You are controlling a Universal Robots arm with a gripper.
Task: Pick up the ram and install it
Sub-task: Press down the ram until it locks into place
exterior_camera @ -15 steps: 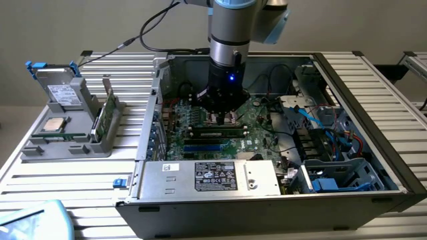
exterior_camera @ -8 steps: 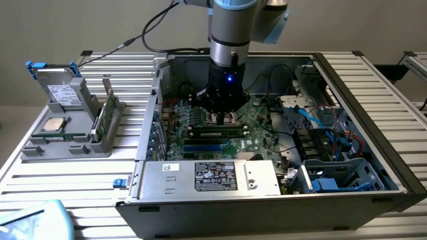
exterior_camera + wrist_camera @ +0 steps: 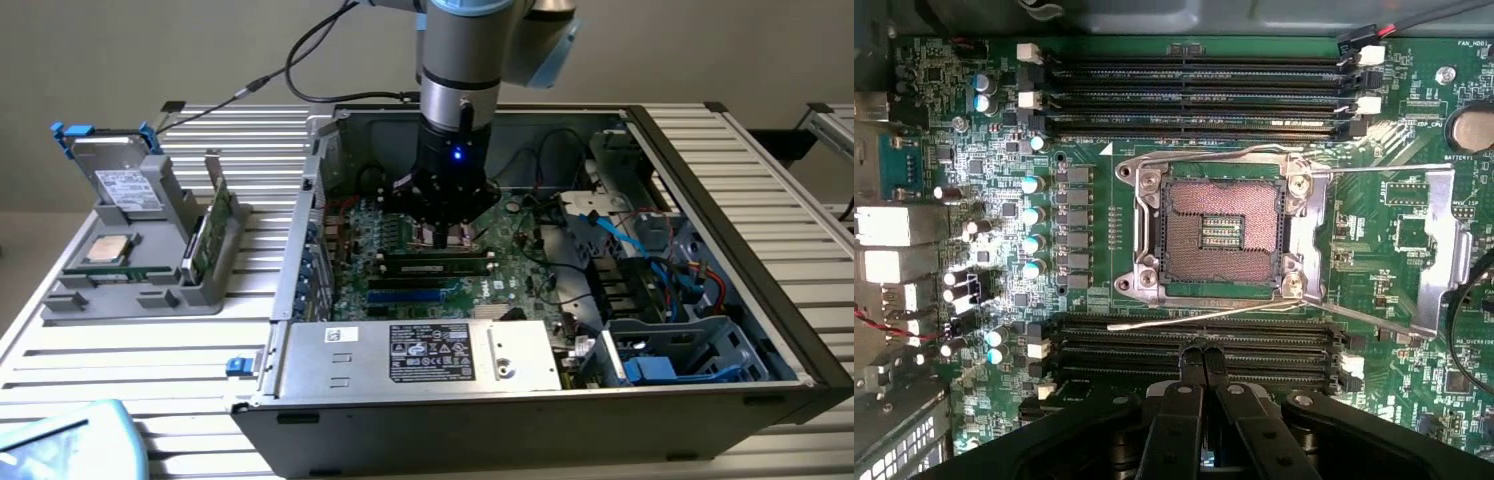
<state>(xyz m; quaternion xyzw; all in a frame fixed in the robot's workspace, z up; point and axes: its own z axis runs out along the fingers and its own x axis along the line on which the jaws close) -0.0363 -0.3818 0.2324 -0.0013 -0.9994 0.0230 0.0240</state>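
The ram (image 3: pixel 434 266), a narrow green stick with dark chips, lies along a black memory slot on the motherboard inside the open computer case (image 3: pixel 721 180). My gripper (image 3: pixel 447 238) hangs straight down just behind it, low over the board. In the wrist view the gripper (image 3: pixel 1202 352) is shut, its black fingers (image 3: pixel 1182 400) pressed together with nothing between them. The fingertips sit over the bank of black memory slots (image 3: pixel 1104 348) beside the open processor socket (image 3: pixel 1219 232). The ram itself is hidden in the wrist view.
A second bank of slots (image 3: pixel 1194 95) lies beyond the socket. The power supply (image 3: pixel 420 355) is at the case front, with blue cables (image 3: pixel 641 240) to the exterior view's right. To the left, a grey holder (image 3: pixel 147 285) carries a silver chip (image 3: pixel 107 250), a drive (image 3: pixel 127 185) and a green board (image 3: pixel 211 225) on edge.
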